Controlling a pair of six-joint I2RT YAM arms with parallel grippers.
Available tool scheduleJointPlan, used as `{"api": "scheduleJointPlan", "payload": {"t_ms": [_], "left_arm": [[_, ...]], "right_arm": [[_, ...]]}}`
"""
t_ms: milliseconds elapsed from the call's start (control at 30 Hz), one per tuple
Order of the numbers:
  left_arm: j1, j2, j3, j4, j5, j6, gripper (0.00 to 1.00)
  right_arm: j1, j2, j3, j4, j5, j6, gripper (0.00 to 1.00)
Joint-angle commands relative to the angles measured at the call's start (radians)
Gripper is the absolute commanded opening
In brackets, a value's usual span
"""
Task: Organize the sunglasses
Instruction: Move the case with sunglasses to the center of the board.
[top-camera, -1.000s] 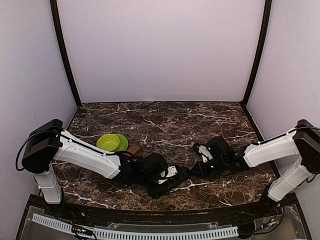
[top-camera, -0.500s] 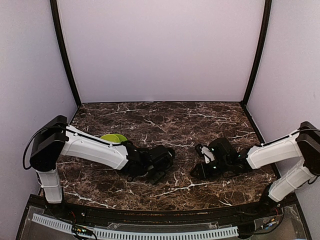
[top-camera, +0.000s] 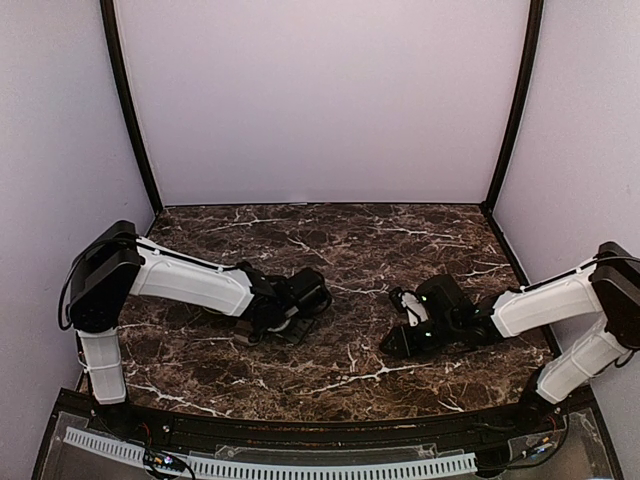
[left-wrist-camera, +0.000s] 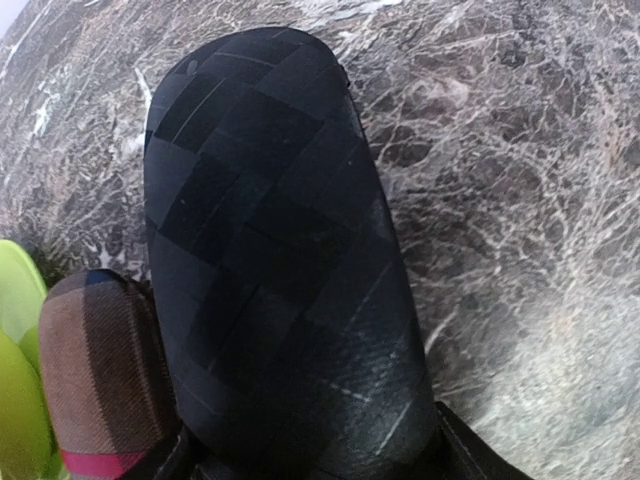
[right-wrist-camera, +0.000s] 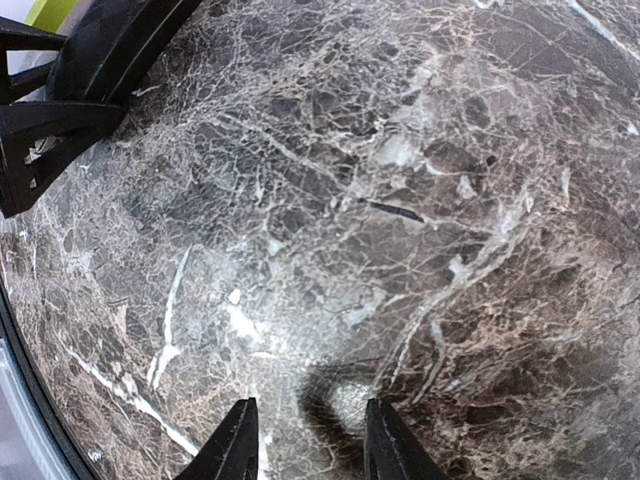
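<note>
- Clamping one end of the black checked case (left-wrist-camera: 280, 260), the left gripper (top-camera: 292, 314) has its jaws spread wide across the case's width. In the left wrist view the case fills the middle of the frame, running from the bottom edge almost to the top.
- Just beside that case, at the lower left of the left wrist view, lies a brown plaid case (left-wrist-camera: 100, 370) with a pink band at its near end. Whether the two cases touch cannot be told.
- At the left edge of the same view, beyond the brown case, a lime-green bowl (left-wrist-camera: 14, 400) shows.
- A second ago the left gripper was at the lower centre of the overhead view. It has since swung up and to the left with the black case, and the arm now covers the spot where the bowl and brown case lay in plain sight.
- The right gripper (right-wrist-camera: 310, 445) stands narrowly parted with nothing between its fingers (right-wrist-camera: 240, 445); only the marble table (right-wrist-camera: 420, 200) shows in the gap.
- It sits right of centre in the overhead view, much where it was a second ago. Then its tips met the black case; now the two grippers are well apart.
- In the right wrist view the black case and the left gripper sit in the upper left corner.
- The sunglasses cannot be made out in any view.
</note>
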Motion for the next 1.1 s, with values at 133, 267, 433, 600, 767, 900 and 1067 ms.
{"api": "scheduleJointPlan", "payload": {"t_ms": [133,267,433,600,767,900,1067], "left_arm": [[-0.03,0.011,0.02,0.017,0.123,-0.052,0.81],[-0.042,0.011,0.032,0.014,0.125,-0.053,0.89],[-0.065,-0.013,0.037,0.021,0.13,-0.044,0.91],[-0.066,-0.058,0.034,0.003,0.101,-0.02,0.93],[-0.061,-0.155,-0.004,-0.01,0.075,0.039,0.98],[-0.012,-0.31,-0.089,0.046,0.118,0.07,0.99],[0.103,-0.502,-0.21,0.149,0.15,0.075,0.99]], "right_arm": [[-0.004,0.021,0.019,0.025,-0.006,-0.004,0.37],[-0.002,0.02,0.017,0.028,-0.007,-0.001,0.37],[-0.003,0.011,0.021,0.013,0.0,-0.005,0.37],[-0.004,-0.006,0.032,-0.016,0.013,-0.008,0.37],[-0.004,-0.042,0.063,-0.093,0.075,-0.025,0.41],[-0.008,-0.079,0.096,-0.159,0.141,-0.037,0.47],[-0.036,-0.109,0.137,-0.236,0.208,-0.04,0.67]]}}
